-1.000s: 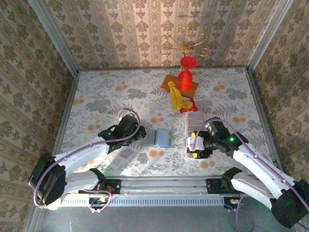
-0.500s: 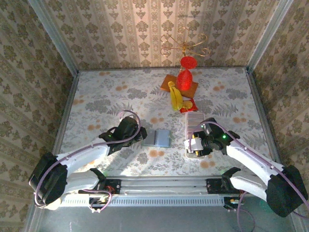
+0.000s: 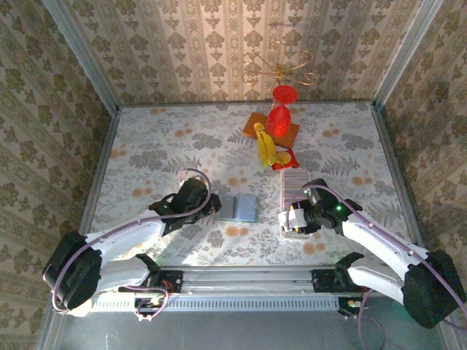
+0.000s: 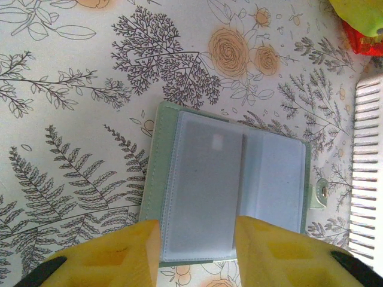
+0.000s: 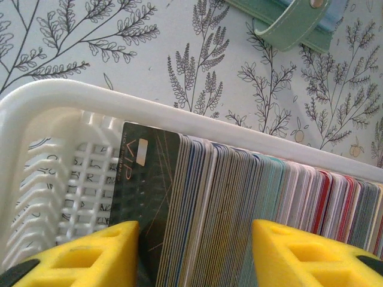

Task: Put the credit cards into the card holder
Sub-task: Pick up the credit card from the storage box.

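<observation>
The sage-green card holder (image 3: 238, 208) lies open on the floral table, its clear sleeves (image 4: 230, 191) facing up. My left gripper (image 3: 216, 206) is open at its left side; in the left wrist view the yellow fingers (image 4: 197, 239) straddle the near edge of the left sleeve. The credit cards (image 3: 293, 184) stand as a striped row in a long white tray (image 3: 283, 191). My right gripper (image 3: 293, 219) is open over the near end of that row. In the right wrist view its fingers (image 5: 194, 239) flank several cards (image 5: 251, 203), a dark VIP card (image 5: 143, 179) outermost. The holder's strap (image 5: 287, 24) shows beyond the tray rim (image 5: 119, 98).
Behind the tray lie yellow bananas (image 3: 265, 146), a red packet (image 3: 288, 157), a red vase (image 3: 279, 117) on an orange mat (image 3: 253, 125), and a gold wire ornament (image 3: 281, 65). Papered walls close in the table on three sides.
The right arm drew its wrist in over the tray's near end a second ago and has since held almost still. The left gripper crept slightly toward the holder.
</observation>
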Controlling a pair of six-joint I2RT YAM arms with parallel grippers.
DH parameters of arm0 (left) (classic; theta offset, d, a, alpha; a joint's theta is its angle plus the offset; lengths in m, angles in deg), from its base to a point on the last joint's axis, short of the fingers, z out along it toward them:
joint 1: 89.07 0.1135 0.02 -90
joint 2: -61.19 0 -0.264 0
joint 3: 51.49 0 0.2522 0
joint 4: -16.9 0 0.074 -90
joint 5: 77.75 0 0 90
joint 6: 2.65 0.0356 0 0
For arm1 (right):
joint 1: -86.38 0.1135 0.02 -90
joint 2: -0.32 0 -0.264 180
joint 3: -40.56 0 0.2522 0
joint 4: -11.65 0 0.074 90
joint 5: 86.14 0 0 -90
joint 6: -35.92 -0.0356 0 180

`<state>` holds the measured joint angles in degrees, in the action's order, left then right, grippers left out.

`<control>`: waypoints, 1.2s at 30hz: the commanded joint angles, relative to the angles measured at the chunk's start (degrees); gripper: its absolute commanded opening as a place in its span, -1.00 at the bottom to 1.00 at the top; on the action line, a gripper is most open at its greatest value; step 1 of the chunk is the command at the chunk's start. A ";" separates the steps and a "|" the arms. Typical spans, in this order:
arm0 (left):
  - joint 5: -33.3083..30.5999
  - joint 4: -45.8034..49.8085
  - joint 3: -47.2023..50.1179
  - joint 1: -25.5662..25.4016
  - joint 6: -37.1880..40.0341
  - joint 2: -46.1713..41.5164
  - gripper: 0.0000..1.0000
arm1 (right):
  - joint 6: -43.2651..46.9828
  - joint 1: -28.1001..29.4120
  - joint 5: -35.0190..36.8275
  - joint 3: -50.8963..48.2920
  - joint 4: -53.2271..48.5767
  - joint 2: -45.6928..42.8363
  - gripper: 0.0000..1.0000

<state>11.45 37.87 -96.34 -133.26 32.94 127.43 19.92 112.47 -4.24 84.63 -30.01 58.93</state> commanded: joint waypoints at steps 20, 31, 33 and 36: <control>1.06 0.01 2.26 0.15 -3.34 -3.03 -0.31 | 1.52 0.10 3.00 0.98 -2.60 -5.47 -0.64; 1.11 0.48 2.55 0.13 -3.53 -3.31 -0.33 | 0.23 0.37 2.78 3.27 -5.99 -8.28 -0.84; 0.91 1.09 2.35 0.07 -3.34 -3.40 -0.32 | -0.70 0.46 0.97 4.52 -8.46 -9.43 -0.88; 0.72 1.82 2.09 0.28 -3.25 -3.43 -0.29 | -2.42 0.65 -2.86 6.44 -13.50 -11.23 -0.97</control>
<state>12.08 38.13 -94.49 -133.26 30.34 125.18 19.03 112.90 -4.87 87.75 -40.29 49.69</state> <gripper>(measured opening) 0.352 0.045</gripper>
